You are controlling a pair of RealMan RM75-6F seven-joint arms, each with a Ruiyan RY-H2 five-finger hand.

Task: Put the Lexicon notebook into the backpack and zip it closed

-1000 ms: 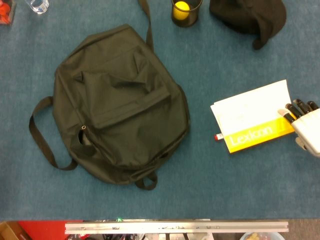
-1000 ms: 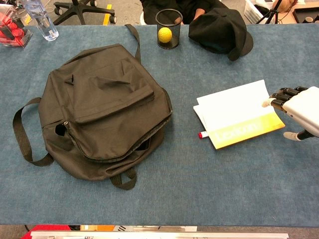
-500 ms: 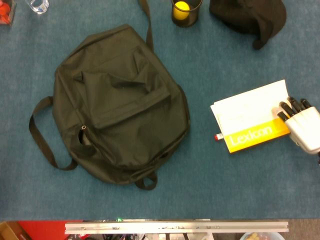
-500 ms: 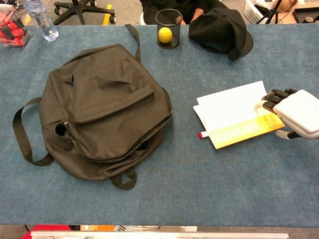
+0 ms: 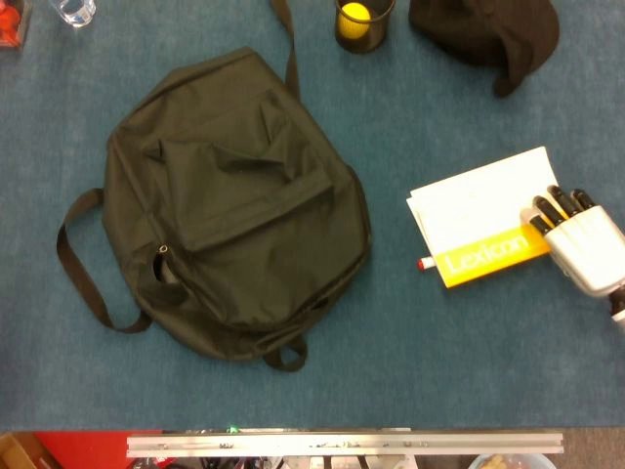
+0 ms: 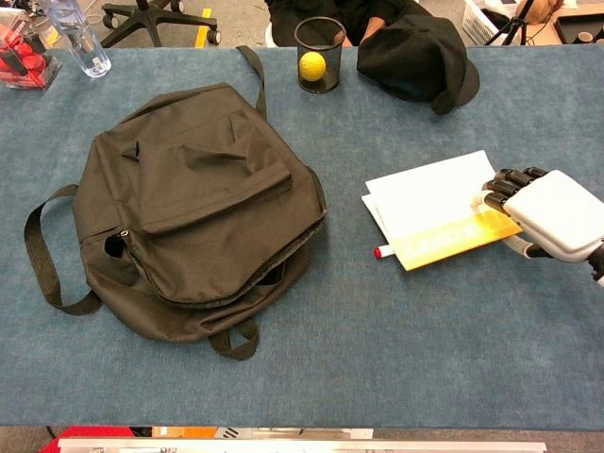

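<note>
Step 1, the pickup: my right hand (image 5: pixel 578 246) has its fingers laid on the right edge of the Lexicon notebook (image 5: pixel 485 231), which lies flat on the tabletop (image 5: pixel 410 352); real grip, cannot tell. Next I need a firm pinch, then carry it left to the backpack (image 5: pixel 232 200), well apart.

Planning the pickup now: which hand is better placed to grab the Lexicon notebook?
Right. The right hand already rests on the Lexicon notebook, at its right edge; the left hand appears in neither view.
</note>
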